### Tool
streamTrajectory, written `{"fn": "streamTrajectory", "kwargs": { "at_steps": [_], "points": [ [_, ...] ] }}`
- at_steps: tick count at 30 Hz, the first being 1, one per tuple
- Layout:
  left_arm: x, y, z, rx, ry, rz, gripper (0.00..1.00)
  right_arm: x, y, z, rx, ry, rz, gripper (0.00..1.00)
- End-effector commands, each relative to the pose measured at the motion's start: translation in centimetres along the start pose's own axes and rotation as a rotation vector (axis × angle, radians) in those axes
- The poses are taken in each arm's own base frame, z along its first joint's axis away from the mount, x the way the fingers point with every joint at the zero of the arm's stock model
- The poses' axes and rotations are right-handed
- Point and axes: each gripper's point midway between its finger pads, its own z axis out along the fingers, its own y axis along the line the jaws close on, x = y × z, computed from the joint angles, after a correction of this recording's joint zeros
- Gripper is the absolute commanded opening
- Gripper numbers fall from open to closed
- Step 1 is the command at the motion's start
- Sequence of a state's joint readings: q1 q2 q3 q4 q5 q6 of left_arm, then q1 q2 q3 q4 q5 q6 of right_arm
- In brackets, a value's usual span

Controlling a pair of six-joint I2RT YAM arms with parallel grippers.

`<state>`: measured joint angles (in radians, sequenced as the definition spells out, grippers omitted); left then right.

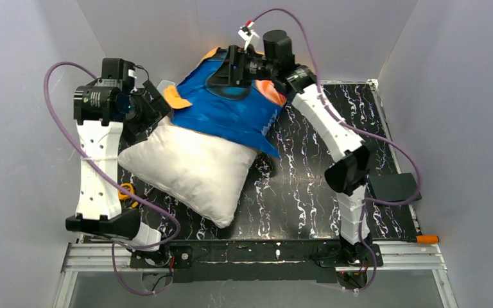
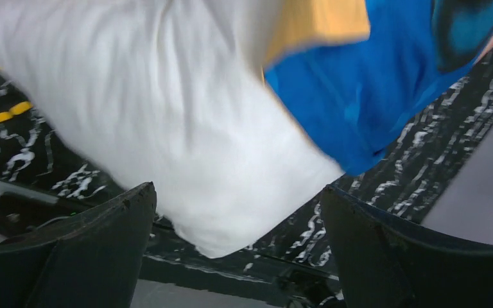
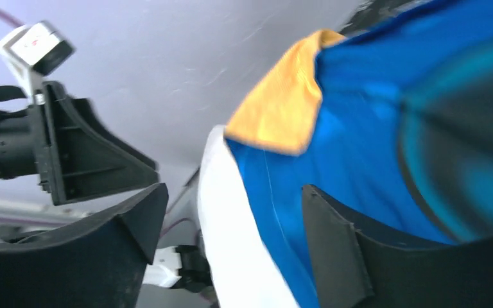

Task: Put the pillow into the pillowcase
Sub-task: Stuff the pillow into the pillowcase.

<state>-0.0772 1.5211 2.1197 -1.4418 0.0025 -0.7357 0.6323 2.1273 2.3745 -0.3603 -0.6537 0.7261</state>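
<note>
**Lead:** How does the pillow look from your end?

**Me:** I see the pillow (image 1: 189,173) as a plump white cushion, wrinkled, lying askew on the left half of the desk (image 1: 321,186). One corner points at the near edge. The pillowcase (image 1: 231,109) covers only its far part. It is bright blue, with orange-yellow flaps turned out at its left and far corners and a dark rounded patch in the print. The near part of the pillow is bare.

**Lead:** And your left gripper?

**Me:** My left gripper (image 2: 236,189) sits at the pillow's left side, by the orange flap. In the wrist view its fingers (image 2: 103,244) stand wide apart and grip nothing. The pillow's corner shows loose in the gap between them, with blue cloth beyond it to the right.

**Lead:** The right one?

**Me:** My right gripper (image 3: 234,189) is over the far end of the pillowcase, toward the desk's far edge. Its jaws are spread wide too. The pillow's white edge and the blue cloth run through the gap. The cloth passes behind the right-hand finger, and I cannot tell whether it touches. Nothing is pinched.
</note>
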Motion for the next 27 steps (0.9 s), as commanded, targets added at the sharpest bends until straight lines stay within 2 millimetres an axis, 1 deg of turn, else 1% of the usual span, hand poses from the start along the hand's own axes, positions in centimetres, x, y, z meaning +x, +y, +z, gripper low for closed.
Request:
{"fn": "streamTrajectory", "kwargs": {
  "at_steps": [1,2,5,6,8,9,11,13,17,19,21,23,27],
  "points": [
    [3.7,7.5,-2.4,-0.26,0.073,0.115,0.98,-1.7,-0.3,-6.9,0.279,-0.071,-0.274,0.89],
    [5.0,8.1,-2.4,-0.262,0.121,0.111,0.98,-0.7,-1.0,-7.8,0.318,-0.031,-0.291,0.91],
    [10.3,10.1,-1.5,-0.269,0.292,0.059,0.98,2.5,-3.0,-10.2,0.424,0.087,-0.33,0.96],
    [12.0,10.2,-1.4,-0.238,0.33,0.028,0.98,3.5,-3.7,-10.9,0.455,0.119,-0.338,0.98],
    [14.8,10.3,-0.9,-0.169,0.394,-0.042,0.98,4.9,-4.5,-12.3,0.5,0.159,-0.363,0.98],
    [16.0,9.9,-0.7,-0.126,0.425,-0.083,0.98,5.4,-4.8,-12.7,0.517,0.173,-0.372,0.98],
    [17.9,9.2,-0.4,-0.037,0.463,-0.158,0.98,6.1,-5.2,-12.9,0.523,0.184,-0.381,0.98],
    [19.2,9.2,-0.3,0.014,0.447,-0.24,0.98,7.0,-5.2,-12.0,0.502,0.198,-0.385,0.98],
    [19.7,10.0,0.6,0.05,0.365,-0.314,0.98,8.8,-5.3,-8.9,0.474,0.231,-0.412,0.98],
    [19.7,10.1,1.7,0.07,0.341,-0.342,0.98,9.8,-5.3,-6.9,0.464,0.238,-0.441,0.98],
    [19.6,9.7,2.9,0.105,0.32,-0.372,0.98,10.4,-5.7,-5.3,0.467,0.244,-0.464,0.98],
    [19.2,9.0,4.0,0.151,0.309,-0.379,0.98,10.6,-5.9,-3.4,0.458,0.244,-0.487,0.98],
    [18.4,8.4,5.5,0.179,0.327,-0.34,0.98,11.2,-5.5,0.6,0.403,0.27,-0.515,0.98]
  ]
}}
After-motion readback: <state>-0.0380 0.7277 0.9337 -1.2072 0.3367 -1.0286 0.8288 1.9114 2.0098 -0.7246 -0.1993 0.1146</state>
